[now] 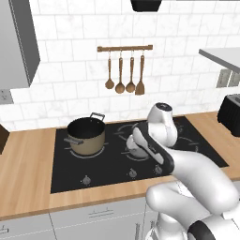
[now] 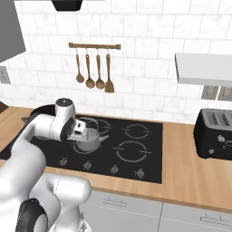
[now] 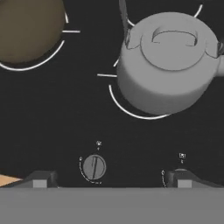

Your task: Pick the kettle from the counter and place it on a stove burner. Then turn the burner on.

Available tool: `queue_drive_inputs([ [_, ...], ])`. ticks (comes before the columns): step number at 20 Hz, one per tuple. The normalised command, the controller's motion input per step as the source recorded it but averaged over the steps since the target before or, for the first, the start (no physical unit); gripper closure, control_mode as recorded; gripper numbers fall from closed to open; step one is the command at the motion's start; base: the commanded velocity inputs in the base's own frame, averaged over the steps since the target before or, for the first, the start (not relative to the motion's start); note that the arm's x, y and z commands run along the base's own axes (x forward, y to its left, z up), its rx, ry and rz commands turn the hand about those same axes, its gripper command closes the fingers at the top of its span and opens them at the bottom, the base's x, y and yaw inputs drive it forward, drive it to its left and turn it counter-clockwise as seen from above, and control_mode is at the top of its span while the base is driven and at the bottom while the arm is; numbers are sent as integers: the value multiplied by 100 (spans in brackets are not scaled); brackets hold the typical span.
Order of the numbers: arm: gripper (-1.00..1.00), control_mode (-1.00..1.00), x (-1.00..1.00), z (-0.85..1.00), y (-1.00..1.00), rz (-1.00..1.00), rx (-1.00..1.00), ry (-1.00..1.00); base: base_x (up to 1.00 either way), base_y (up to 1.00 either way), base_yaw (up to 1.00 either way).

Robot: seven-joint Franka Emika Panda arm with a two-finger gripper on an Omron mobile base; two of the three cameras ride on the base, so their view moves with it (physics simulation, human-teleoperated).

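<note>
In the left base view the white arm hides most of the small squat grey metal kettle (image 1: pixel 136 150); the hand view cuts off its spout at the right edge. It sits on a stove burner (image 3: pixel 131 111) of thin broken circles on the black glass cooktop (image 2: pixel 149 158). The gripper (image 3: pixel 111 181) hangs released, jaws wide and empty, above a round grey knob (image 3: pixel 94 167) at the cooktop's front row. A tan pot with black rim (image 1: pixel 86 135) stands well apart on the left. The light wood-grain counter (image 2: pixel 190 174) lies bare toward a black toaster (image 2: pixel 215 133).

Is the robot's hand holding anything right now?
No, nothing. The gripper is open and empty above the stove's knobs. The kettle sits by itself on a burner ring.
</note>
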Motion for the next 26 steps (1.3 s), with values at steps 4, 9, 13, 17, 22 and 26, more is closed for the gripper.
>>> queue_drive_inputs([
  [4,-100,-100,-6,-32,18,0,-6,8,0,0,0],
  [9,-100,-100,-14,-34,0,-2,-5,2,0,0,0],
  [13,-100,-100,-10,-40,2,-5,-4,4,0,0,0],
  [17,-100,-100,-6,-39,18,-4,-3,10,0,0,0],
  [22,-100,-100,0,-31,25,-2,-3,9,0,0,0],
  [26,-100,-100,0,-17,15,-1,-1,1,0,0,0],
])
